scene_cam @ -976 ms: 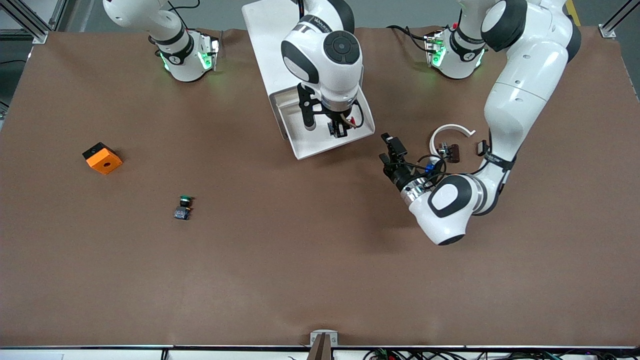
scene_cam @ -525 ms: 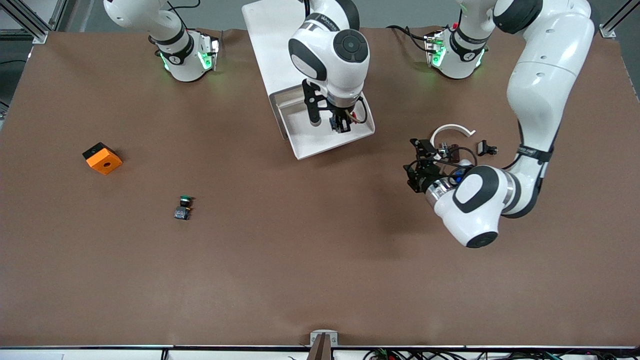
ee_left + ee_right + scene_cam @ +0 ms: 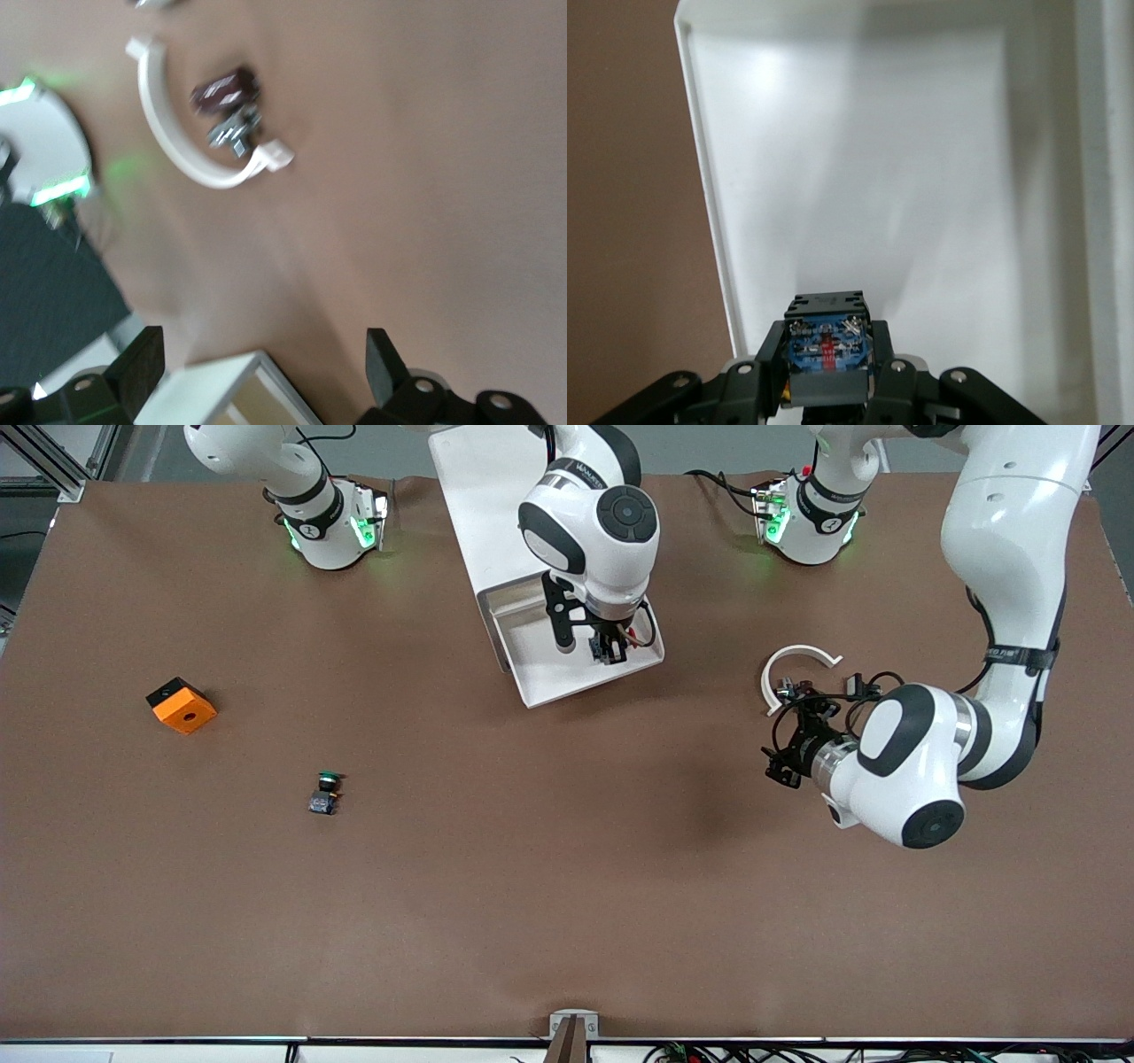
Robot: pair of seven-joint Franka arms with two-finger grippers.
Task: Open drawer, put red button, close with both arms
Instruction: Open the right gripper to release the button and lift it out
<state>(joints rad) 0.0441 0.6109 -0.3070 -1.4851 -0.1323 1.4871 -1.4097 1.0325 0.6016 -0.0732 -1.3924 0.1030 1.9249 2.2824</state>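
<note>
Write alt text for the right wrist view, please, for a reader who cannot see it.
The right gripper holds the red button by its black-and-blue body, over the open white drawer. The drawer shows nothing inside, and brown table runs along one side.

An orange cube (image 3: pixel 181 705) with a black face sits on the brown worktop (image 3: pixel 532 886) toward the right arm's end. A green-capped button (image 3: pixel 325 792) lies nearer the front camera. Toward the left arm's end lies a white curved piece (image 3: pixel 795 661), a small dark part (image 3: pixel 226 91) within its arc.
</note>
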